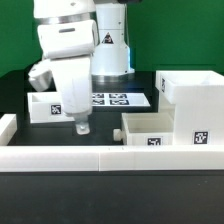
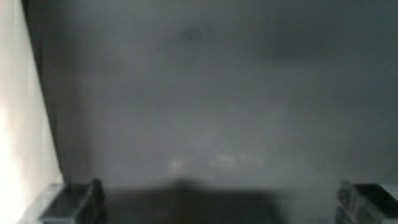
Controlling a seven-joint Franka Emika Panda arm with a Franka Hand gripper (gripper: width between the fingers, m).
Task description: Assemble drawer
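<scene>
My gripper (image 1: pixel 80 127) hangs point-down over the dark table in front of the left tray. In the wrist view my gripper (image 2: pixel 222 203) is open and empty, its fingertips (image 2: pixel 80 203) far apart with only bare dark table between them. One white open-top tray (image 1: pixel 40 106) with a tag stands behind the gripper, partly hidden by the arm. The second tray (image 1: pixel 150 128) lies at the centre right. The tall box shell (image 1: pixel 195 100) stands at the exterior view's right, touching that tray. A white edge (image 2: pixel 15 100) shows beside the gripper in the wrist view; I cannot tell what it belongs to.
The marker board (image 1: pixel 115 100) lies flat at the back centre, in front of the robot's base (image 1: pixel 110 50). A low white border block (image 1: pixel 100 158) runs along the front and another (image 1: pixel 8 128) stands at the exterior view's left.
</scene>
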